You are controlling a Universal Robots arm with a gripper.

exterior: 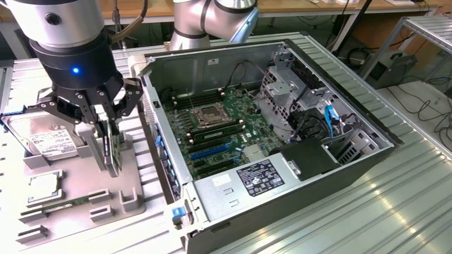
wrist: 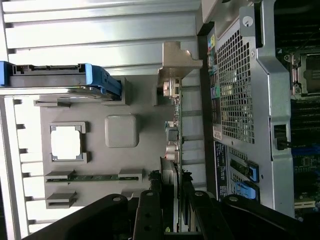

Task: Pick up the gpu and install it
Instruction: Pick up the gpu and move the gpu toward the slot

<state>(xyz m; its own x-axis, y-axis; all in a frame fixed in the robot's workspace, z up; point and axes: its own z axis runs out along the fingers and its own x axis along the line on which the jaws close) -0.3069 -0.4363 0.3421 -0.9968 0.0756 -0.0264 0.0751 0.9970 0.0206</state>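
While the GPU (exterior: pixel 113 156) stands on edge in its gray holder tray (exterior: pixel 84 211) beside the open PC case (exterior: pixel 282 174), the end effector (exterior: pixel 106 123) pinches its top edge, keeping the card upright, prob. for a straight lift.

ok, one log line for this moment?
stage: pickup | gripper: low over thin black rectangular expansion card | card: on edge on grey parts tray | open black computer case: card not installed
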